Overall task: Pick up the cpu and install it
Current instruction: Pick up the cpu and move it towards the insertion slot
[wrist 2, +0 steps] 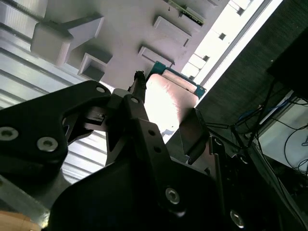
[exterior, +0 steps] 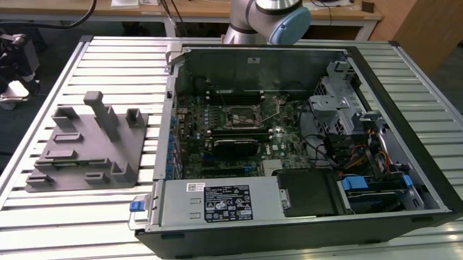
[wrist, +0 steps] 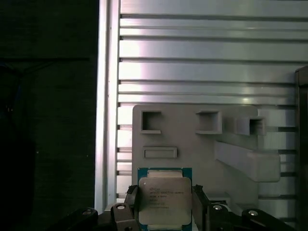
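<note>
The cpu is a flat square chip with a silver top and a teal rim. It sits between the two black fingers of my gripper, which is shut on its two opposite edges. In the first wrist view the chip hangs well above the grey fixture plate on the slatted table. In the second wrist view the cpu glares bright inside the gripper. In the exterior view the motherboard socket lies in the open computer case.
The grey fixture with upright blocks stands on the slatted aluminium table, on the exterior view's left of the case. Inside the case are a drive cage, cables and a power supply. The arm's base rises behind the case.
</note>
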Controlling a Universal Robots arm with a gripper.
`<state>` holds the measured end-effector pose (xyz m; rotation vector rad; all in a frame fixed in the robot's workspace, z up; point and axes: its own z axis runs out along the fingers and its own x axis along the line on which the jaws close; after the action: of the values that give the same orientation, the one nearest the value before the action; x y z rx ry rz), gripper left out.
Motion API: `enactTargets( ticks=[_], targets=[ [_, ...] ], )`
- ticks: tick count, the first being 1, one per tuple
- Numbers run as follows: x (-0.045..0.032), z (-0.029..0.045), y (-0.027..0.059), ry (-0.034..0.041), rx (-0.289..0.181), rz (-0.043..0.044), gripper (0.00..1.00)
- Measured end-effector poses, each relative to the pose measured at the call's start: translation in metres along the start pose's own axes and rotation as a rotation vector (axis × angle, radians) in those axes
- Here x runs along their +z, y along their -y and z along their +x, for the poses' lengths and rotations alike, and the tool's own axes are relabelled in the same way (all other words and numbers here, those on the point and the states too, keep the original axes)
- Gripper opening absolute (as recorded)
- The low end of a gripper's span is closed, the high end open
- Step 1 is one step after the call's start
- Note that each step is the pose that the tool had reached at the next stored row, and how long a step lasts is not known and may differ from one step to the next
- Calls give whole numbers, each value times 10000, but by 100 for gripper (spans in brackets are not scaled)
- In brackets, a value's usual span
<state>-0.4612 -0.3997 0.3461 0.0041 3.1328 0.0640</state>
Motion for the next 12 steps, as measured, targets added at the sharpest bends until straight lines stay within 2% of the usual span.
enactTargets(
  ticks=[12],
  targets=[
    [-236,-2,-29,0,0,0,53]
  ],
)
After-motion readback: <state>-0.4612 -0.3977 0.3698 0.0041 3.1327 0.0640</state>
